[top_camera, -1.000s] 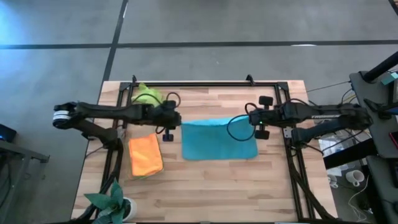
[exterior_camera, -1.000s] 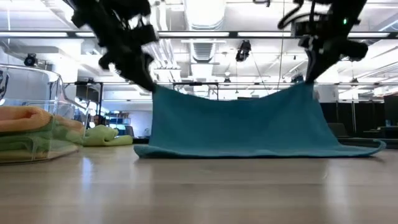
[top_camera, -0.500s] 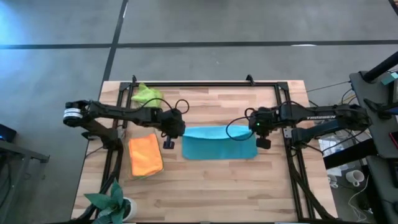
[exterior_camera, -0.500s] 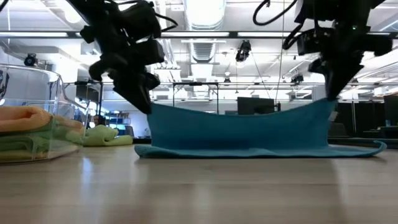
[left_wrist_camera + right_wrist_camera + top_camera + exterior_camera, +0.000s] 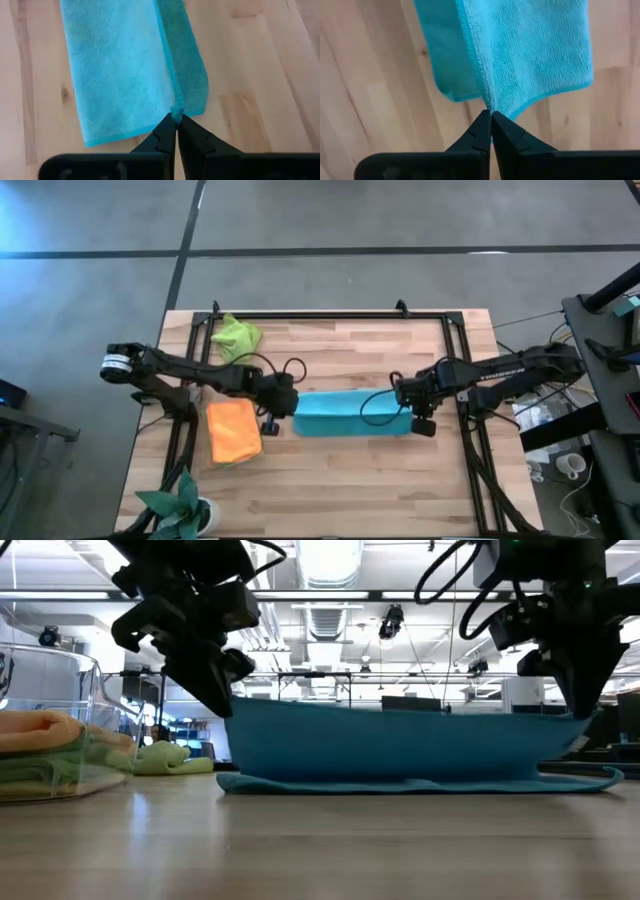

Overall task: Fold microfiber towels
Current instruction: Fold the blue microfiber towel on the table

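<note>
Left gripper (image 5: 284,402) pinches one top corner of the light blue towel (image 5: 352,412), fingers pressed together on its hem, and the right gripper (image 5: 412,402) pinches the opposite top corner the same way. Stretched between them, the towel's long axis runs from left to right, near the middle of the table. The held edge hangs low over the half lying flat on the wood, so the fold looks nearly closed; lowering both corners evenly onto the near hem seems the decisive move. Both arms reach inward from their sides, wrists angled down, equally near the cloth.
</note>
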